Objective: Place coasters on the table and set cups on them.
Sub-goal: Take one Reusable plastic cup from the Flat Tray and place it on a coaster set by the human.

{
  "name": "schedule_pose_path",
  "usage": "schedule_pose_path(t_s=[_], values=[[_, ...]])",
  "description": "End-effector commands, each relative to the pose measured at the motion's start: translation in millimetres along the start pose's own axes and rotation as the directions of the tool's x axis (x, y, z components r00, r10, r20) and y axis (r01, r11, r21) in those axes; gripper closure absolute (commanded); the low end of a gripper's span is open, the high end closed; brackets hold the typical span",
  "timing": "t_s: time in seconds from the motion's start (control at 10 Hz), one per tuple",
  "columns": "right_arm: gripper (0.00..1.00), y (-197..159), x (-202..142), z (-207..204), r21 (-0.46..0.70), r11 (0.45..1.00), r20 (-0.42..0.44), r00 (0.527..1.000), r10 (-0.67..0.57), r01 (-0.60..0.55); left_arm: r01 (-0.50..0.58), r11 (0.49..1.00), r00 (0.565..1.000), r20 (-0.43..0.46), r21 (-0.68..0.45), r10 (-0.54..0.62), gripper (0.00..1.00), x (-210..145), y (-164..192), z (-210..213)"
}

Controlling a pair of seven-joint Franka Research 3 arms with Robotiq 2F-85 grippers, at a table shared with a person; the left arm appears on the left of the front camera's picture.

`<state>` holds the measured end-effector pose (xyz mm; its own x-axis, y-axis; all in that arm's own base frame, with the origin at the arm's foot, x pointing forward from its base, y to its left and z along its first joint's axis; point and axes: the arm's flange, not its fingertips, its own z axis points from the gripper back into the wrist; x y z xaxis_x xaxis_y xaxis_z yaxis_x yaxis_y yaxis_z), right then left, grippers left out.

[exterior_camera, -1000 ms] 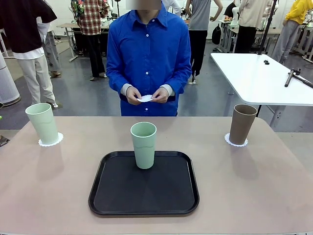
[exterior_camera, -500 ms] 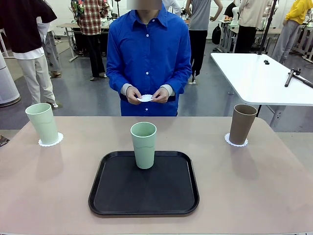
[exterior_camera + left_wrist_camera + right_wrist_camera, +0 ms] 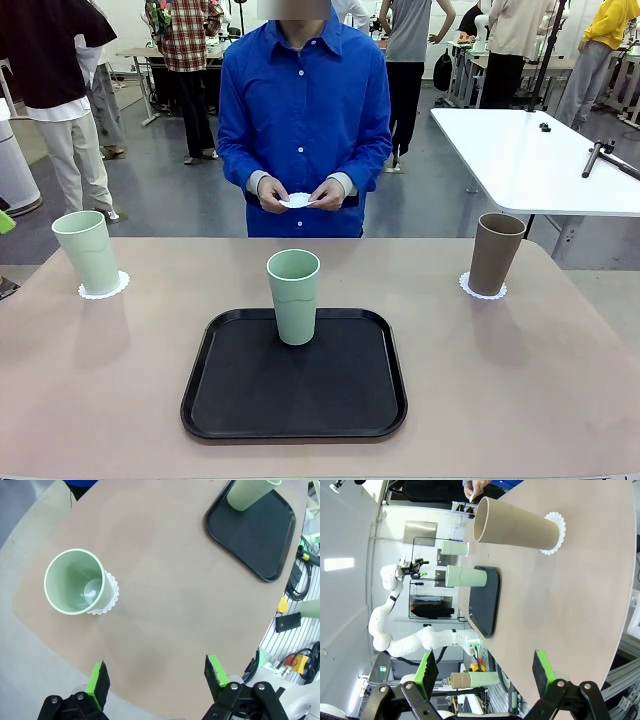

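On the beige table (image 3: 500,390), a mint green cup (image 3: 90,250) stands on a lacy white coaster (image 3: 104,288) at the far left. At the far right a brown cup (image 3: 495,253) stands on another coaster (image 3: 483,289). A second mint cup (image 3: 294,295) stands on the black tray (image 3: 294,400). Across the table, the person's hands hold a third coaster (image 3: 298,200). My left gripper (image 3: 156,674) hangs open above the table edge, near the left mint cup (image 3: 75,581) and its coaster (image 3: 109,599). Higher than the table top, my right gripper (image 3: 485,669) stands open, away from the brown cup (image 3: 515,529) and its coaster (image 3: 556,532).
A white table (image 3: 520,160) with small tools stands behind on the right. Other people stand farther back in the room. The tray (image 3: 260,540) lies in the middle of the near half of the table (image 3: 175,605). A strip of bare tabletop lies between the tray and the person.
A small green tip has edged in at the left border of the front view. Cups, coasters and the person's hands stay as they were.
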<state>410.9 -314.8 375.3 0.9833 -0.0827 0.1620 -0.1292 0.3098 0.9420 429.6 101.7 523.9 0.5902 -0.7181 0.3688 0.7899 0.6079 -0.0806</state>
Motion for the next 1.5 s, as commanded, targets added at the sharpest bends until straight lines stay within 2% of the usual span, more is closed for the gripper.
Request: schedule_pose_path(t_s=[0.0, 1.2, 1.3, 1.4], values=[[0.0, 0.9, 0.7, 0.6, -0.008, 1.0, 0.004, 1.0, -0.002, 0.002, 0.007, 1.0, 1.0, 0.015, -0.012, -0.007, 0.0, -1.9, 0.4, 5.4], [0.0, 0.9, 0.7, 0.6, -0.008, 1.0, 0.004, 1.0, -0.002, 0.002, -0.004, 1.0, 1.0, 0.01, -0.003, 0.004, 0.0, -3.2, 1.9, 1.8], [0.0, 0.9, 0.7, 0.6, -0.008, 1.0, 0.004, 1.0, -0.002, 0.002, -0.115, 0.987, 0.993, -0.023, 0.112, 0.118, 0.0, -13.4, -21.6, -0.8], [0.0, 0.9, 0.7, 0.6, -0.008, 1.0, 0.004, 1.0, -0.002, 0.002, -0.269, 0.945, 0.96, -0.026, 0.186, 0.278, 0.0, -31.7, -53.9, -1.2]])
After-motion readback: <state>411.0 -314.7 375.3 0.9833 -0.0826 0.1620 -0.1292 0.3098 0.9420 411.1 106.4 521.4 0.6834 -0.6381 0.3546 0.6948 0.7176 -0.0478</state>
